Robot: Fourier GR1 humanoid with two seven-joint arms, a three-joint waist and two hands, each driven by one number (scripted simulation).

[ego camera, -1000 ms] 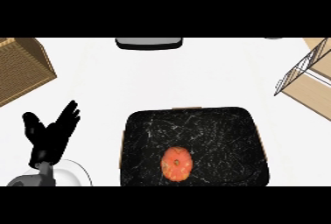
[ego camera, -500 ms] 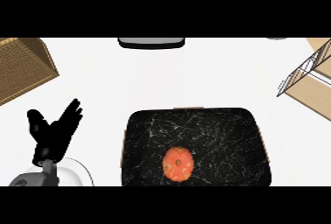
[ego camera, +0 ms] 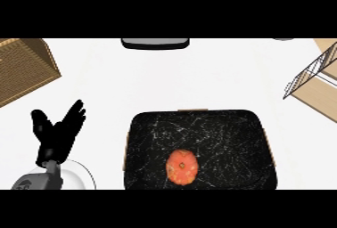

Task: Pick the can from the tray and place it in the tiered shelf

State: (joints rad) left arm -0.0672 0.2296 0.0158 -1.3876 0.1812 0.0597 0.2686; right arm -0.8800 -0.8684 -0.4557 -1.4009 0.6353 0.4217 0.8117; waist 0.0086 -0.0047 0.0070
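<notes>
**A:** What does the head view show on the white counter (ego camera: 197, 75)?

**B:** A square black tray with white marbling (ego camera: 197, 133) lies at the lower middle. The orange-red round can (ego camera: 182, 167) rests inside it, in the near half and slightly left of the tray's centre. Nothing touches the can.

**A:** And the hands?

**B:** Only the black left hand (ego camera: 58, 136) shows, at the view's lower left, on its grey forearm (ego camera: 41, 180). Its fingers point up and away, straight and spread apart, with the thumb set off to the left. It holds nothing. It rests beside the tray, apart from the tray's left edge. The right hand does not show, so its fingers cannot be told.

**A:** Where is the shelf?

**B:** The tiered shelf of light wood and thin wire (ego camera: 321, 94) sits at the right edge, cut off by the frame, well apart from the can and beyond the tray's far right corner.

**A:** Anything else?

**B:** A brown woven basket (ego camera: 23, 67) stands at the upper left. A dark grey flat object (ego camera: 155, 42) lies at the top edge; what it is cannot be told. A round white plate (ego camera: 84, 176) shows at the lower left, partly hidden by the forearm.
</notes>
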